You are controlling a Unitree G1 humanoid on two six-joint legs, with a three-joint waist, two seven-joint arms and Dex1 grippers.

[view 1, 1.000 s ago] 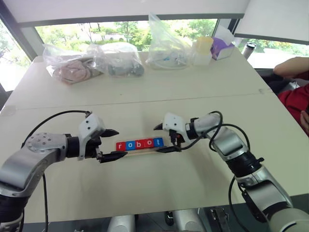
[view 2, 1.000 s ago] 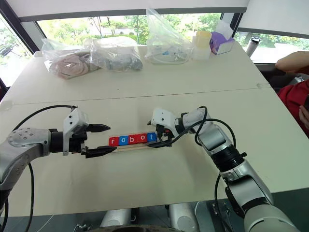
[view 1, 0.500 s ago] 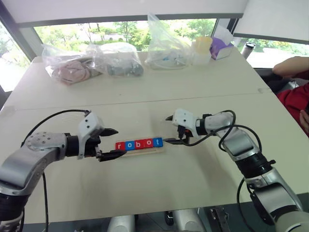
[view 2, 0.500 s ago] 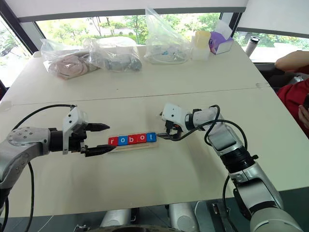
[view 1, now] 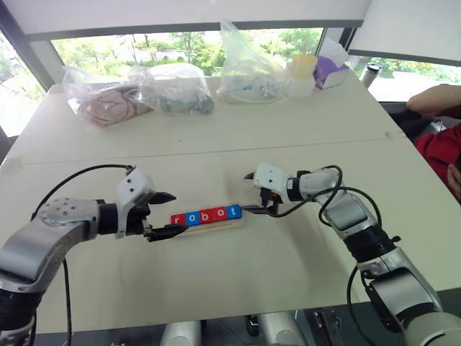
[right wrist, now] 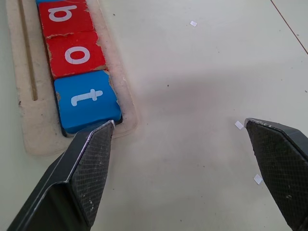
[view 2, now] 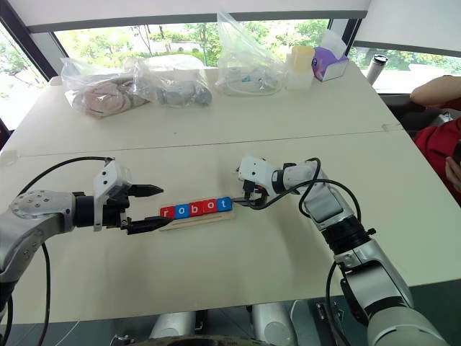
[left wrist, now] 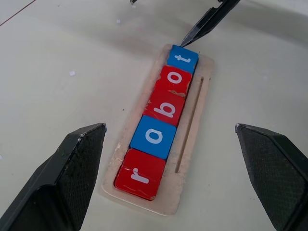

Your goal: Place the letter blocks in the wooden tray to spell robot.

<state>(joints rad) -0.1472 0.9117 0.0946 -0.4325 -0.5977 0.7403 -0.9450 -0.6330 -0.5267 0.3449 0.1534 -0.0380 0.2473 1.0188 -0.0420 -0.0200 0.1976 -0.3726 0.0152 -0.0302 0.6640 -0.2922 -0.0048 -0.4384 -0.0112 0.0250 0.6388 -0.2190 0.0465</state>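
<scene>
Five letter blocks (view 1: 205, 215) lie in a row in the wooden tray (left wrist: 193, 121) and read r, o, b, o, t: red r (left wrist: 140, 174), blue o (left wrist: 155, 137), red b (left wrist: 166, 109), red o (left wrist: 174, 79), blue t (right wrist: 85, 99). My left gripper (view 1: 178, 212) stands open at the r end, one finger on each side of the tray's end. At the t end my right gripper (view 1: 245, 193) is open too. Its lower fingertip (left wrist: 190, 37) is at the corner of the t block; whether it touches I cannot tell.
Clear plastic bags (view 1: 137, 94) with items line the table's far side, with a pale cup (view 1: 302, 72), a purple box (view 1: 330, 71) and a dark bottle (view 1: 371, 73). A person's arm and red clothing (view 1: 439, 122) are at the right edge.
My right gripper has drawn back to the right, from straddling the tray's t end to just beyond it, and has turned a little. The left gripper and the blocks have stayed put.
</scene>
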